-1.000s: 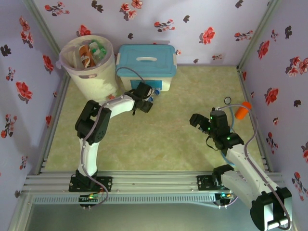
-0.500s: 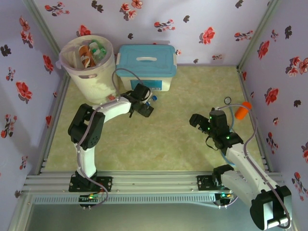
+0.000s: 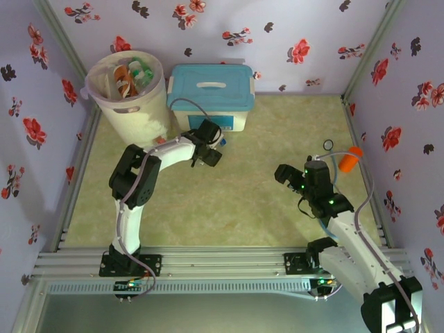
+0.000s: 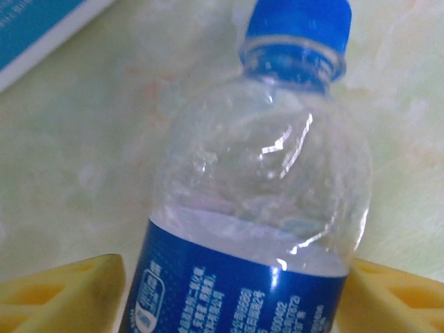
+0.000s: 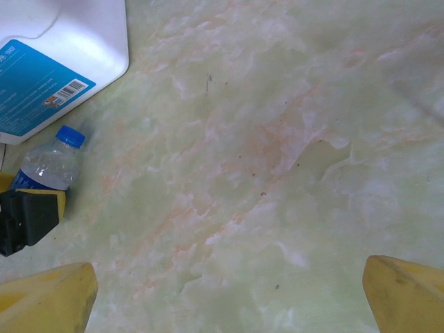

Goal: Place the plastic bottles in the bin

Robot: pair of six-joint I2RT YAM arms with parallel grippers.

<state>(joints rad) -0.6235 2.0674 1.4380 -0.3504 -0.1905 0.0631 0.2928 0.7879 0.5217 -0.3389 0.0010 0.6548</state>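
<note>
1. left claw (image 4: 234,291), closing on clear plastic bottle with blue cap and label (image 4: 263,173).
2. right claw (image 5: 229,288), released, above pale green marbled table (image 5: 277,139).
3. round white plastic bin (image 3: 132,116), beyond left claw, leftward.

My table (image 3: 243,198), a pale green marbled surface, is carrying five items. The round white bin (image 3: 135,123) is standing in the far left corner. A blue-lidded white box (image 3: 211,87) is sitting just beside it. A clear bottle (image 4: 263,208) with a blue cap is lying just in front of that box. An orange cup (image 3: 350,160) and a small ring (image 3: 327,144) are resting near the right wall.
</note>
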